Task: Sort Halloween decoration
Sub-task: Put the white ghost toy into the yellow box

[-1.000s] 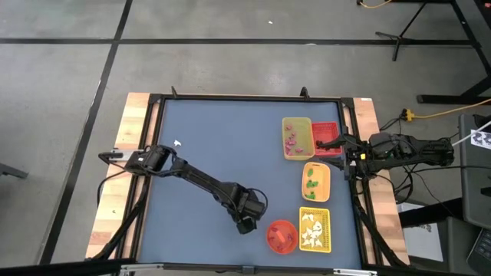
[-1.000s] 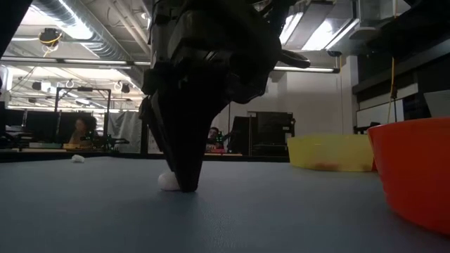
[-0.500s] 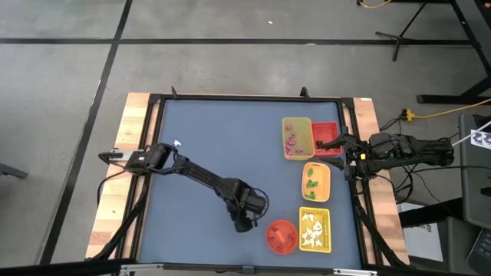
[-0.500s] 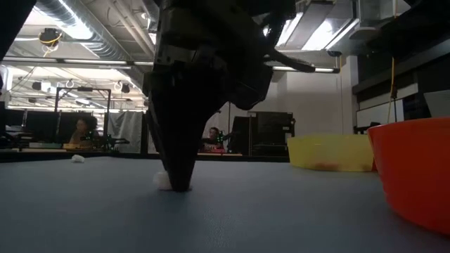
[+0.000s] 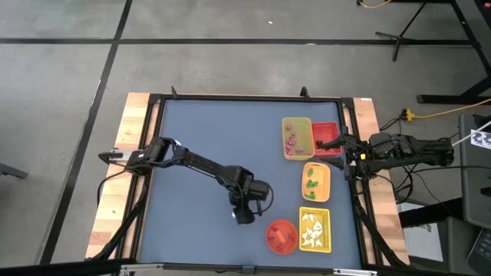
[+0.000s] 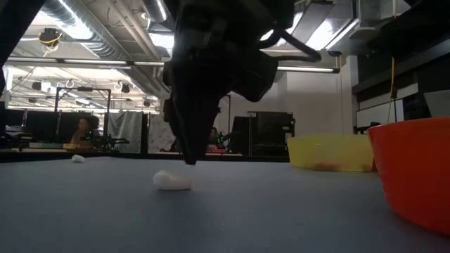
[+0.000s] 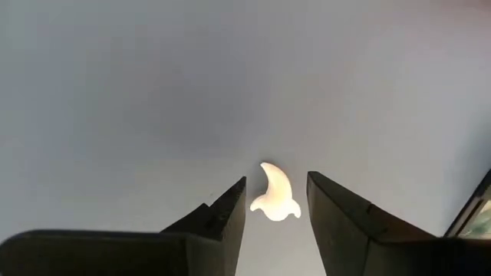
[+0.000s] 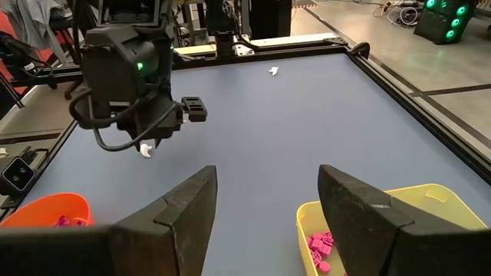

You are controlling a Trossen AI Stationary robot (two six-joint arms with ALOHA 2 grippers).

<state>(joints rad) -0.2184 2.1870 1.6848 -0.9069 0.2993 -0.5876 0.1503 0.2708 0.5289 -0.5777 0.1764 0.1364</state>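
Left claw (image 7: 276, 222) – fingers parted, empty, poised just over white ghost (image 7: 275, 195) lying free on tabletop (image 7: 153, 92), lower centre; right claw (image 8: 268, 222) wide, idle.

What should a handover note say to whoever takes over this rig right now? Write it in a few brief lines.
Left gripper: fingers open, raised just above a white ghost piece lying free on the blue table; nothing held.
Right gripper: open, empty, waiting over the red basket beside the yellow tray of pink bits.
Done: pink, green and white pieces sit in separate trays.
Left: this ghost, another white piece at the far edge, and the pieces in the orange bowl.
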